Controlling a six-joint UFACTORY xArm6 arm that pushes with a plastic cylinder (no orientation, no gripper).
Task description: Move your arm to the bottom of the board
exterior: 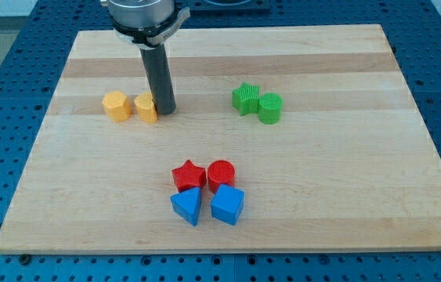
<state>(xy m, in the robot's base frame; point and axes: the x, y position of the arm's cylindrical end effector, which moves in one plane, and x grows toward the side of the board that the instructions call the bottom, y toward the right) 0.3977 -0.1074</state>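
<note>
My tip (164, 110) rests on the wooden board (322, 188) in the upper left part, touching the right side of a yellow block (146, 108). A yellow hexagon block (116, 105) sits just left of that one. A green star block (245, 98) and a green cylinder (269, 108) sit together at the upper right of centre. Near the view's bottom centre are a red star block (189, 175), a red cylinder (222, 175), a blue triangular block (187, 206) and a blue cube-like block (227, 206), clustered together.
The board lies on a blue perforated table (1, 94). The arm's metal body (143, 16) hangs over the board's top edge above the rod.
</note>
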